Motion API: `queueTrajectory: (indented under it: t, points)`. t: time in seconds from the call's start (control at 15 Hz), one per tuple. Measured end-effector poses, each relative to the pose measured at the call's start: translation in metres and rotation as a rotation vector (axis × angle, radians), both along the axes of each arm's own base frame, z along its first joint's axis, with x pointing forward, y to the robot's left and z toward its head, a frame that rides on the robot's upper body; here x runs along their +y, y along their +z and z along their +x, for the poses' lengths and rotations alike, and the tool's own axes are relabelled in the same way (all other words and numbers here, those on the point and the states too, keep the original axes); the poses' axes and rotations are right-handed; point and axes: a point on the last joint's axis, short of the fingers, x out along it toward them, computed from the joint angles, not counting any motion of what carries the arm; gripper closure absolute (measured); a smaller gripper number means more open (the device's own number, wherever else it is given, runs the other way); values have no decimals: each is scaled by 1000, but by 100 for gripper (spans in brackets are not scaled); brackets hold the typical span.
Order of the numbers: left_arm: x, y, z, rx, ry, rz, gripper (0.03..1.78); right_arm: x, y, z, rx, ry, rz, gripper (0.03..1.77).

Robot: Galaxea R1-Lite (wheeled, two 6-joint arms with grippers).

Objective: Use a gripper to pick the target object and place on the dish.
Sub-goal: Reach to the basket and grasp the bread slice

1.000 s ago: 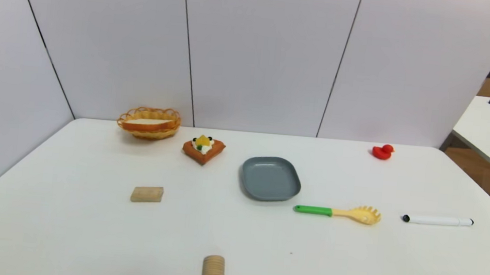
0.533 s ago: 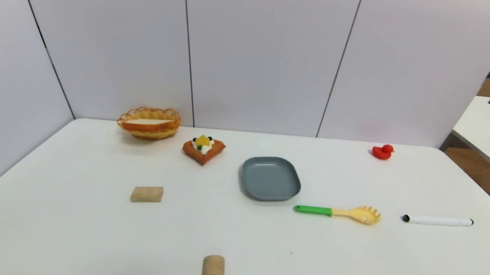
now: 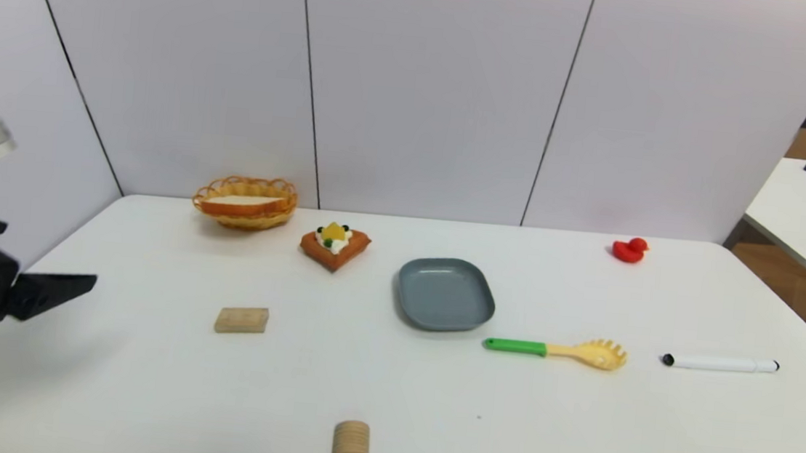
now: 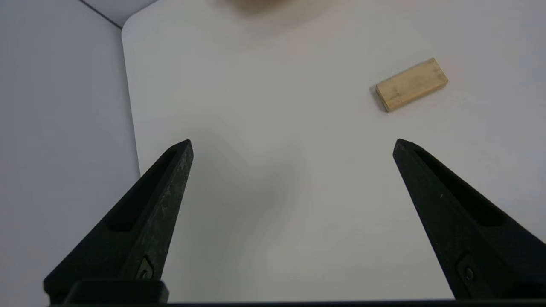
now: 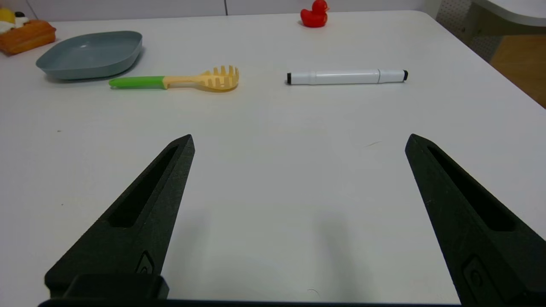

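Nothing is done yet, I judge: the flat white toast slice with orange-brown crust [image 3: 241, 202] lies in the oval orange wicker basket [image 3: 244, 216] (partly hidden, I think), well apart from the bare blue-grey rounded-square plastic dish [image 3: 446, 294]. My left gripper [image 4: 292, 145] hovers at the table's left edge, jaws spread, empty; the right gripper [image 5: 298, 143] sits parked low, likewise spread.

Spread left claw [image 4: 292, 143] over table [image 4: 273, 221]; wooden block [image 4: 411, 84] nearby; blurred tan shape [image 4: 256, 4], perhaps basket.

1. Left gripper [image 4: 292, 145]: two matte black tapered wedge fingers, each with a long recessed slot and a small screw near the base.
2. Silver-grey camera box above it.
3. Right gripper [image 5: 298, 143]: identical black slotted fingers.
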Motion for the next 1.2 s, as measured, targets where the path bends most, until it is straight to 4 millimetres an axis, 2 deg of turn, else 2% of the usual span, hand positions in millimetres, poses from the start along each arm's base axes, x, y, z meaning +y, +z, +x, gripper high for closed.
queueTrajectory:
  t: [0.13,0.27,0.47,0.8,1.0,1.2]
  points:
    - [-5,1,52,33,-83,77,12,0,0,0,0,-1,-1,9]
    - [-10,-11,98,42,-185,140,12,0,0,0,0,0,0,9]
    - [-15,-33,149,-18,-319,238,12,0,0,0,0,0,-1,9]
    - [-19,-74,200,-101,-437,266,12,0,0,0,-1,0,0,9]
    - [-18,-91,215,-121,-444,279,12,0,0,0,0,0,-1,9]
    - [-13,-102,222,-112,-460,296,12,0,0,0,0,0,0,9]
